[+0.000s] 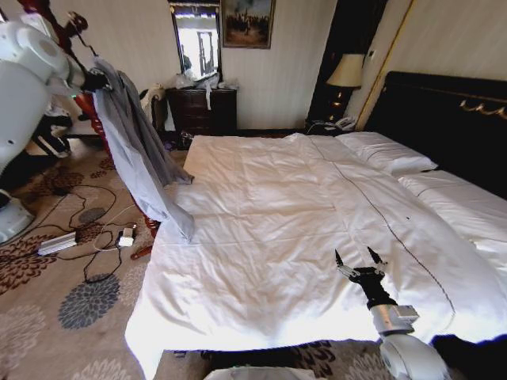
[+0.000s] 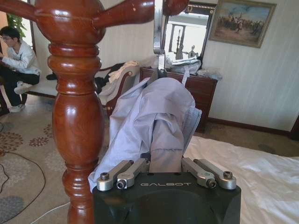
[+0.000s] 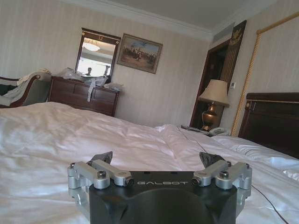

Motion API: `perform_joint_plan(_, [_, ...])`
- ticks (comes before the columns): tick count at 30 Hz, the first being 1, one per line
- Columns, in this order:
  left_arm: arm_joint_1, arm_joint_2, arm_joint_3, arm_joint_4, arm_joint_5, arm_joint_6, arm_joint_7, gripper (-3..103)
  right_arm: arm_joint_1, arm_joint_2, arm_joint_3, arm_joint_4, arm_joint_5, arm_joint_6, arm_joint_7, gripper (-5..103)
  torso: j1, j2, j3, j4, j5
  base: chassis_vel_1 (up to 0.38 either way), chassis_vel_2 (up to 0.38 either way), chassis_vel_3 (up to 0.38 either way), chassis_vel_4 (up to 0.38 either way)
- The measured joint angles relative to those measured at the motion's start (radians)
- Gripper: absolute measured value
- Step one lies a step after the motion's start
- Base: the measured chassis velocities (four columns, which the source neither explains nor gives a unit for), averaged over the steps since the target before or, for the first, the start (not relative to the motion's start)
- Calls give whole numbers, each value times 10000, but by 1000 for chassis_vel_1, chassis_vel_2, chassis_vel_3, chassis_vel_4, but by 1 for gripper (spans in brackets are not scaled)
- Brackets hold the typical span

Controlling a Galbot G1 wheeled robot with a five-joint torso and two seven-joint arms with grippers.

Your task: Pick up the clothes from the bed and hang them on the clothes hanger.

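Left gripper (image 2: 166, 163) is clamping the shirt (image 1: 139, 150) up by the coat stand (image 2: 77, 121). You're off the bed (image 1: 301, 229); letting go is pending. Right gripper (image 1: 360, 260) is idling open.

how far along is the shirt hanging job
Done: the shirt is off the bed, apart from a hem tip at the duvet edge. In hand: the left gripper is shut on the shirt, held up beside the wooden coat stand. Left: letting go of it; its hanger is hooked on the stand. The right gripper hovers open over the duvet.
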Motion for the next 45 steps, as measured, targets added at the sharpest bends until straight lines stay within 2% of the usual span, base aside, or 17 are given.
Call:
perform_joint_plan(15, [400, 282, -385, -248, -62, -13, -227, 16, 0, 0, 0, 0, 0, 0, 0, 100, 0, 0, 0, -2, 1, 0, 0, 0, 0])
perform_joint_plan(16, [419, 284, -394, -247, -58, -13, -245, 22, 0, 0, 0, 0, 1, 0, 0, 100, -1, 0, 0, 5, 0, 0, 0, 0, 0])
perform_joint_plan(18, [423, 272, -399, -219, -47, -12, -260, 22, 0, 0, 0, 0, 0, 0, 0, 100, -1, 0, 0, 8, -4, 0, 0, 0, 0])
perform_joint_plan(19, [432, 245, -422, -179, -20, -13, -280, 32, 0, -1, 0, 0, 0, 0, 0, 100, 0, 0, -1, 8, -4, 0, 0, 0, 0])
perform_joint_plan(20, [440, 238, -433, -178, -10, -13, -281, 32, 0, 0, 0, 0, 0, 0, 0, 100, 0, 0, 0, 8, -4, 0, 0, 0, 0])
perform_joint_plan(22, [494, 252, -525, -295, 40, -13, -280, 43, 0, 0, 0, 0, 0, 0, 0, 100, 0, 0, 0, 0, -2, 0, 0, 0, 0])
perform_joint_plan(23, [494, 252, -525, -295, 40, -13, -280, 43, 0, 0, 0, 0, 0, 0, 0, 100, 0, 0, 0, 0, -2, 0, 0, 0, 0])
perform_joint_plan(26, [566, 389, -768, -611, 439, -12, -116, 59, -1, 0, 0, 0, 0, 0, 0, 100, 0, 0, 1, -3, -1, 0, 0, 0, 0])
perform_joint_plan(28, [598, 470, -848, -742, 736, -12, 21, 59, 0, 0, 0, 0, 0, 0, 0, 100, 0, 0, 0, -2, -2, 0, 0, 0, 0])
perform_joint_plan(30, [744, 817, -1073, -1330, 1251, -12, 222, 70, 0, -1, 0, 0, 0, 0, 0, 100, 0, 0, 0, 5, -2, 0, 0, 0, 0])
perform_joint_plan(31, [744, 817, -1073, -1330, 1251, -12, 222, 70, 0, -1, 0, 0, 0, 0, 0, 100, 0, 0, 0, 5, -2, 0, 0, 0, 0])
perform_joint_plan(35, [2144, 1993, -2566, -3928, 1898, -12, 234, 92, -1, 0, 0, 0, 0, 0, 0, 100, 0, 1, -1, -1, 2, 0, 0, 0, 0])
perform_joint_plan(36, [2144, 1993, -2566, -3928, 1898, -12, 234, 92, -1, 0, 0, 0, 0, 0, 0, 100, 0, 1, -1, -1, 2, 0, 0, 0, 0])
perform_joint_plan(39, [3767, 3168, -3882, -5676, 2040, -7, 232, 98, 0, 0, 0, 0, 0, 0, 0, 100, -1, 1, -1, 1, -6, 0, 0, 0, 0])
perform_joint_plan(41, [4097, 3449, -4099, -5985, 2048, -5, 232, 100, 0, -1, 0, -1, 0, 0, 0, 100, -1, 1, -1, 9, -6, 0, 0, 0, 0])
perform_joint_plan(44, [5555, 4674, -5181, -7466, 1900, -34, 184, 100, 0, 0, 0, 0, 0, 0, 0, 100, 0, 1, -1, 3, -5, 0, 0, 0, 0])
perform_joint_plan(45, [5555, 4674, -5181, -7466, 1900, -34, 184, 100, 0, 0, 0, 0, 0, 0, 0, 100, 0, 1, -1, 3, -5, 0, 0, 0, 0])
